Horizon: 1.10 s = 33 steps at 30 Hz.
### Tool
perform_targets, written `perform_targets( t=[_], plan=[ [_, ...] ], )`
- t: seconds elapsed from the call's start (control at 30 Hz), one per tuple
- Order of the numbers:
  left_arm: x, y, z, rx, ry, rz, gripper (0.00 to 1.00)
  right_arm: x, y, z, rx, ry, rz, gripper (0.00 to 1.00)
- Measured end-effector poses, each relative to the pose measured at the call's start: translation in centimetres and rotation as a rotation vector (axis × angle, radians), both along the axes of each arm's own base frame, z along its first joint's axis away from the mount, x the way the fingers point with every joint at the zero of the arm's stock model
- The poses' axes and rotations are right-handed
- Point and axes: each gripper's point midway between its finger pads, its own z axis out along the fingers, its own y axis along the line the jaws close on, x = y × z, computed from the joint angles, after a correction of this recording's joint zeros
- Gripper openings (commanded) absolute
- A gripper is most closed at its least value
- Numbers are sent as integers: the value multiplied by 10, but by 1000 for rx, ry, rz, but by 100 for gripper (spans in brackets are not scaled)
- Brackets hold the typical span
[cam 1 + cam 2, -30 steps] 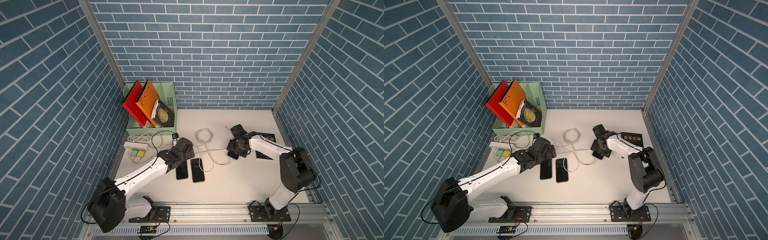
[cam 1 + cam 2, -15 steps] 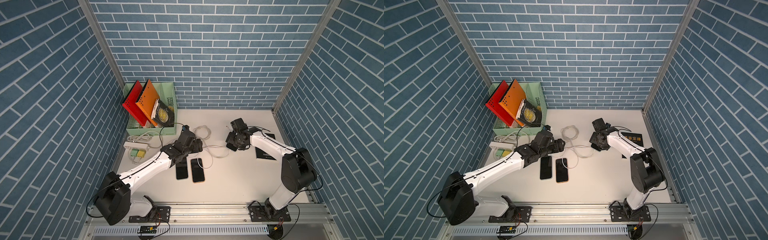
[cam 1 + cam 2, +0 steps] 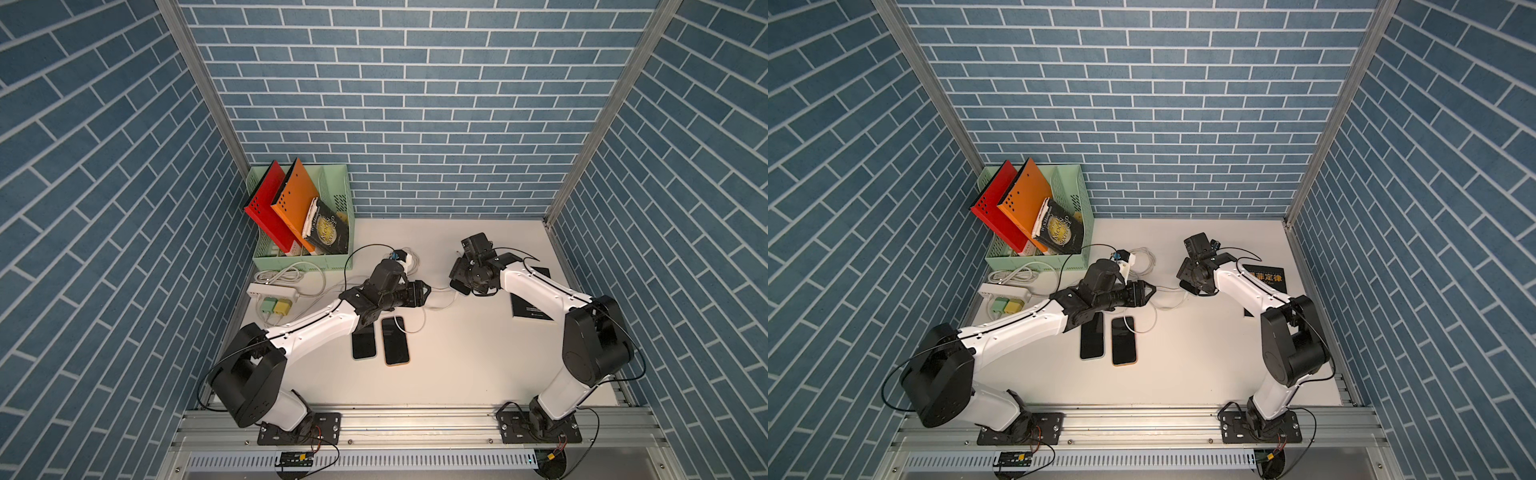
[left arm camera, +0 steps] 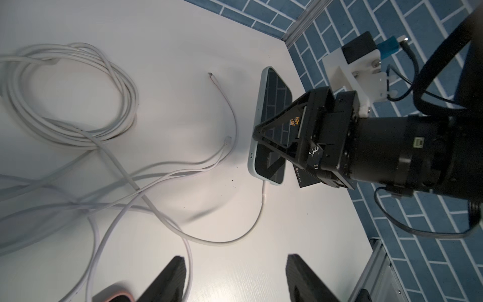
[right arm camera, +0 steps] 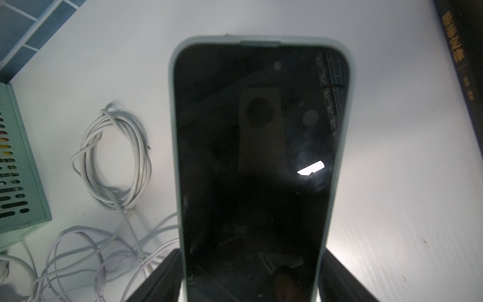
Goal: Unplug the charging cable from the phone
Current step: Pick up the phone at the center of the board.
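Phone (image 5: pixel 261 157) sits clamped by its sides in my right end effector (image 5: pixel 251 277), held up above the surface (image 4: pixel 183 39). I judge that steadies it while my left end effector (image 4: pixel 235 282), wide and empty, faces the plugged-in charging cable (image 4: pixel 264 193).

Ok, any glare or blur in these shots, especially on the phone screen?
Right wrist view: the phone shows a dark screen with one small bright glare patch and faint reflections. Left wrist view: the white cables look smeared toward the frame edge, the phone mirrors the brick wall. Both top views: even light, sharp, soft shadows.
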Motion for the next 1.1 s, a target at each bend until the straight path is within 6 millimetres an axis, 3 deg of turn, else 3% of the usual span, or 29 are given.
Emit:
perform_targets(
  t=[0.33, 0.6, 1.1],
  plan=[
    [-4, -51, -14, -47, -2, -145, 59, 5, 3, 4, 13, -24, 0, 47],
    [2, -72, -24, -37, -10, -183, 59, 7, 4, 5, 19, -32, -1, 46],
    [9, -79, -46, 16, -16, -186, 50, 9, 5, 11, 45, -49, -21, 45]
  ],
)
